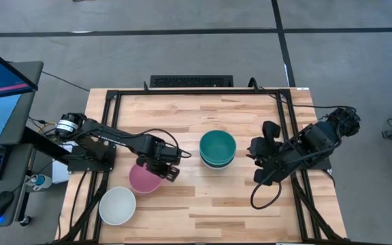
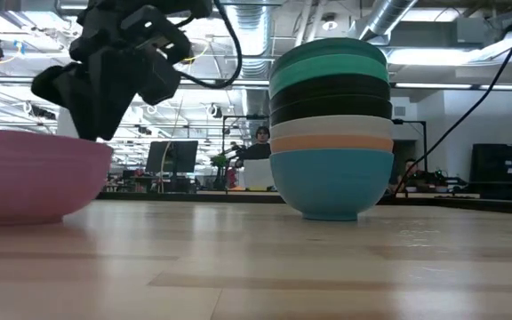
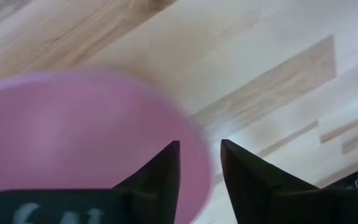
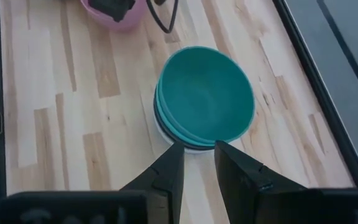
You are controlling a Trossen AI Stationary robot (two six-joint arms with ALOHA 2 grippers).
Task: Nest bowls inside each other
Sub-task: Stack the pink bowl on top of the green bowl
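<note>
Left pincer [image 3: 199, 163] parted astride smooth round pink bowl's [image 3: 73, 130] rim, glossy nested stack [image 2: 331, 124], plank table [image 1: 250, 204].

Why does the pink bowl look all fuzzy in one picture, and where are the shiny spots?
In the left wrist view the pink bowl sits very close to the camera, so its rim smears out of focus, while the left gripper fingers look sharp. In the low view ceiling lights glare bright behind the stack of bowls, and the wooden table shows a soft sheen.
</note>
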